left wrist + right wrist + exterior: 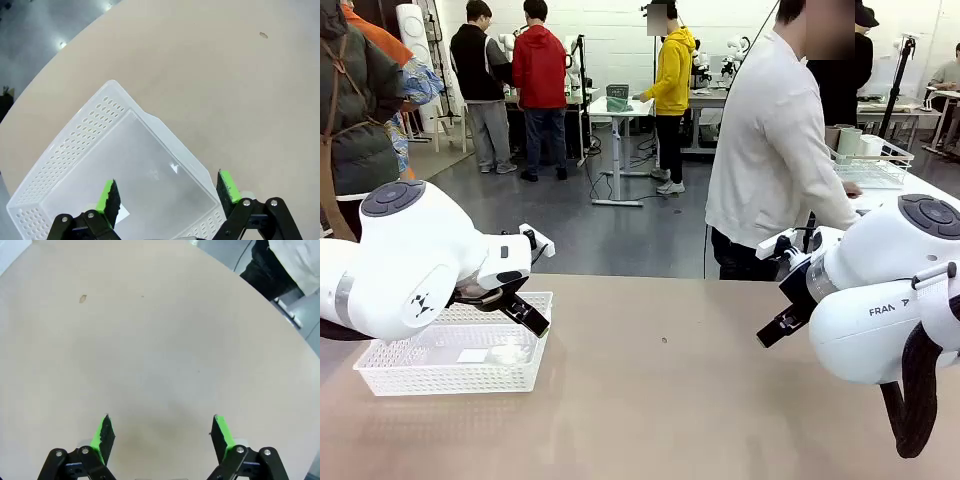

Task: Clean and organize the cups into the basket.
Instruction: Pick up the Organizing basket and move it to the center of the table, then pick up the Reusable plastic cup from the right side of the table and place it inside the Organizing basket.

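Observation:
The cups (848,140), one tan and one pale mint among them, stand in a wire rack (876,172) on a side table at the far right, off my table. A person's hand (850,190) reaches toward that rack. The white perforated basket (455,372) holds a small white card and sits at the near left of the tan table. My left gripper (528,316) hovers open over its right end; in the left wrist view the basket (75,150) lies under the open left gripper (169,192). My right gripper (776,328) hangs open above bare table on the right, as the right wrist view (162,432) confirms.
The person in a white top (770,150) stands at the table's far edge, turned toward the side table. A small dark mark (664,340) is on the tabletop. Other people and tables are far behind.

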